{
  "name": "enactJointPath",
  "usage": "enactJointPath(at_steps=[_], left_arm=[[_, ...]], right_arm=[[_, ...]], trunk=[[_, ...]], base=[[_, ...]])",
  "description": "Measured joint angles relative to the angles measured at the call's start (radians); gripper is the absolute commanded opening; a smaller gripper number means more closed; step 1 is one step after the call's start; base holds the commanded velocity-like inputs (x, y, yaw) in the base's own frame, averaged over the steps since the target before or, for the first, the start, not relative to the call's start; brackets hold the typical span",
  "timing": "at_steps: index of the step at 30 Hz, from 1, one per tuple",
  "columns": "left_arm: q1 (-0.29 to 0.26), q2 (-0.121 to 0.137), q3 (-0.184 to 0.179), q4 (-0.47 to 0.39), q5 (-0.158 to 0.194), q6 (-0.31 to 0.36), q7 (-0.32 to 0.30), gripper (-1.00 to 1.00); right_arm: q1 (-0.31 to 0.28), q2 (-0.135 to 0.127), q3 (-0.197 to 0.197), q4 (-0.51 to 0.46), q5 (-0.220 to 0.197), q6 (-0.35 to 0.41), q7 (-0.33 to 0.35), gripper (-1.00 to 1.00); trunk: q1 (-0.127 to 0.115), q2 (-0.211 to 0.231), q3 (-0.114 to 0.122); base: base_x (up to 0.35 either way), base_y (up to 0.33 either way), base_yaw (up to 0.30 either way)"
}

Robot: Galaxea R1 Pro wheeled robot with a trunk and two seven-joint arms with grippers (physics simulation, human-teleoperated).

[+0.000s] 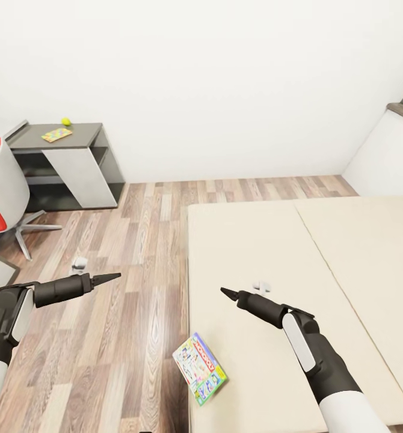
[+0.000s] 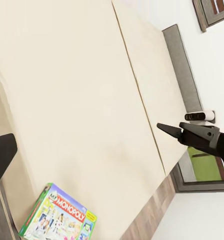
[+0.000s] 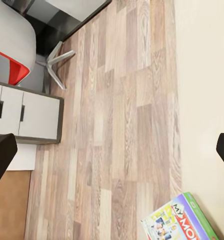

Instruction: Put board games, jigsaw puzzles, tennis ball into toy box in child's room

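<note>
A white-green board game lies at the near left corner of the bed, overhanging its edge; it also shows as the board game and the board game. My right gripper hovers over the bed beyond the box, open and empty, with its fingers wide apart. Over the floor left of the bed, my left gripper is open and empty. Far off, a jigsaw puzzle and the tennis ball rest on the table's dark grey wing. The toy box is out of view.
A red-and-white swivel chair stands at the left by the table. The light grey wing's white drawers are near my left side. One small white camera sits on my left gripper, another on my right. A white wall with a window stands at the far right.
</note>
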Motion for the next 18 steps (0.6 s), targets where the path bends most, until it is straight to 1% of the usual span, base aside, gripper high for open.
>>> enactJointPath(at_steps=[18], left_arm=[[0.000,0.000,0.001,0.000,0.000,0.000,0.000,1.00]], right_arm=[[0.000,-0.004,-0.003,0.004,0.003,0.000,-0.006,1.00]], trunk=[[0.000,0.000,0.029]], base=[[0.000,0.000,0.000]])
